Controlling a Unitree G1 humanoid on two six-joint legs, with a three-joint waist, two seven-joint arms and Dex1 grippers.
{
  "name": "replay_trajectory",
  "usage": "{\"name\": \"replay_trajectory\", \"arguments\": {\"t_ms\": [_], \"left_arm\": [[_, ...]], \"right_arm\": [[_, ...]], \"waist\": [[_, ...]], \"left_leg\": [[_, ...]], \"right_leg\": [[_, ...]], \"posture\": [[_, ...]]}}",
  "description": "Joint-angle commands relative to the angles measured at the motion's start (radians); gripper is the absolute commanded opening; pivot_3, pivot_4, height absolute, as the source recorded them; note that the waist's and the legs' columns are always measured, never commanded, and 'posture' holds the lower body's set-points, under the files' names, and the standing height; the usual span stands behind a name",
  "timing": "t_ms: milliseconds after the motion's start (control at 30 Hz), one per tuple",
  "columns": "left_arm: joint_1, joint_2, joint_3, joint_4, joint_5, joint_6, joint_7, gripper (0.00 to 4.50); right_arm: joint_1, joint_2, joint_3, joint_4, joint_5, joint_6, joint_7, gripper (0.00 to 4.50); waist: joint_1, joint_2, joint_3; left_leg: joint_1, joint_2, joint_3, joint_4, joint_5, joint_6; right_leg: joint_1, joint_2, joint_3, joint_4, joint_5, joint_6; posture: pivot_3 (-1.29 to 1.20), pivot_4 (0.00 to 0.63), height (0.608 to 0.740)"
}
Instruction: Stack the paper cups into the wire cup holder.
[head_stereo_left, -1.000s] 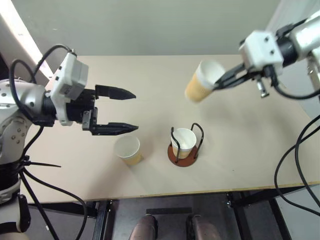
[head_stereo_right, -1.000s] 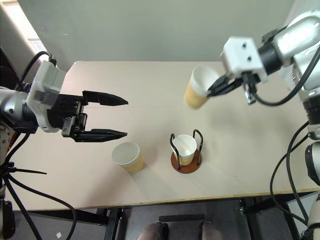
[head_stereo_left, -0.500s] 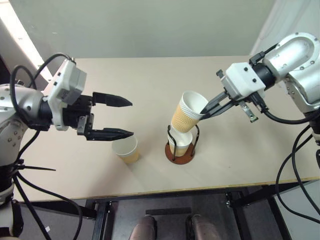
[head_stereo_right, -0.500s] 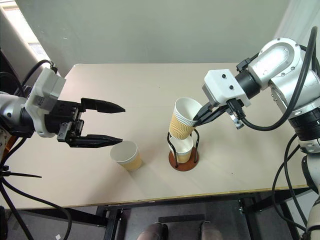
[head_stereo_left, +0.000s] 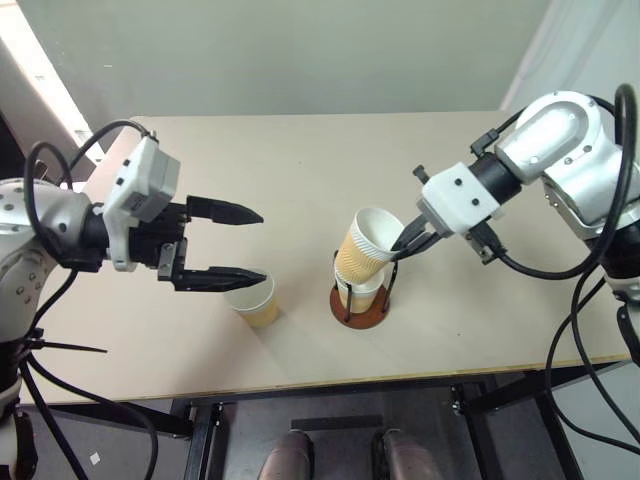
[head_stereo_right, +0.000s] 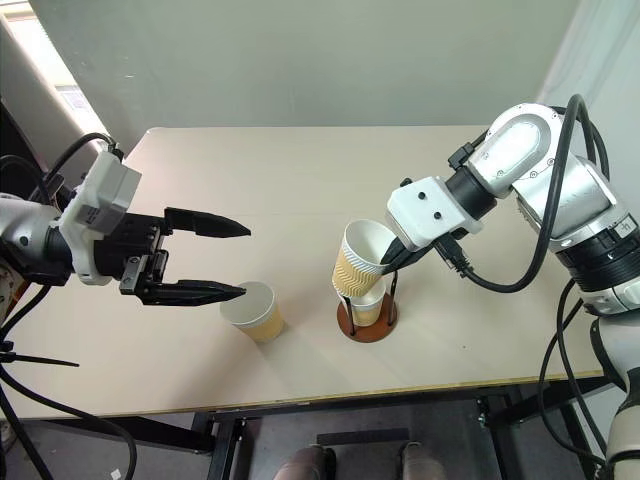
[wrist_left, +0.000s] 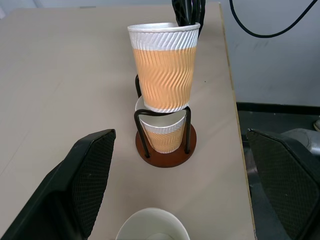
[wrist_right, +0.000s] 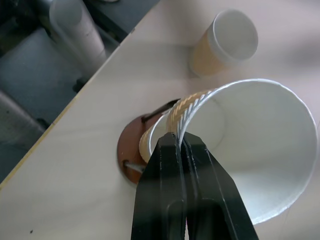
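One cup (wrist_left: 159, 136) half-hidden by another (wrist_left: 164, 67)

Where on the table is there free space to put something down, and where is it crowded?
The far half of the table is bare, also the near right corner beyond the holder. It is crowded at the near middle: the right gripper pinches a cup over the holder's cup, with the loose cup under the open left gripper.
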Motion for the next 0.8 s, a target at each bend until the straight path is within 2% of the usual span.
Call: {"name": "replay_trajectory", "arguments": {"t_ms": [33,433,800], "left_arm": [[-0.006,0.027,0.029,-0.018,-0.005,-0.001,0.0,4.5],[-0.063,0.01,-0.029,0.029,0.029,-0.032,-0.017,4.5],[-0.077,-0.003,-0.051,0.036,0.049,-0.053,-0.016,4.5]], "right_arm": [[-0.006,0.016,-0.022,0.006,-0.042,0.002,0.004,0.61],[-0.013,0.036,-0.077,0.05,-0.105,0.011,0.004,4.49],[-0.034,-0.038,-0.073,-0.074,0.117,0.092,0.004,4.49]], "waist": [[0.0,0.0,0.0],[0.0,0.0,0.0],[0.0,0.0,0.0]], "left_leg": [[0.0,0.0,0.0,0.0,0.0,0.0],[0.0,0.0,0.0,0.0,0.0,0.0],[-0.001,0.0,0.0,-0.001,0.0,0.0]], "right_leg": [[0.0,0.0,0.0,0.0,0.0,0.0],[-0.001,0.0,0.0,0.0,0.0,0.0],[-0.001,0.0,0.0,-0.001,-0.001,-0.001]], "posture": [[0.0,0.15,0.74],[0.0,0.15,0.74],[0.0,0.15,0.74]]}}
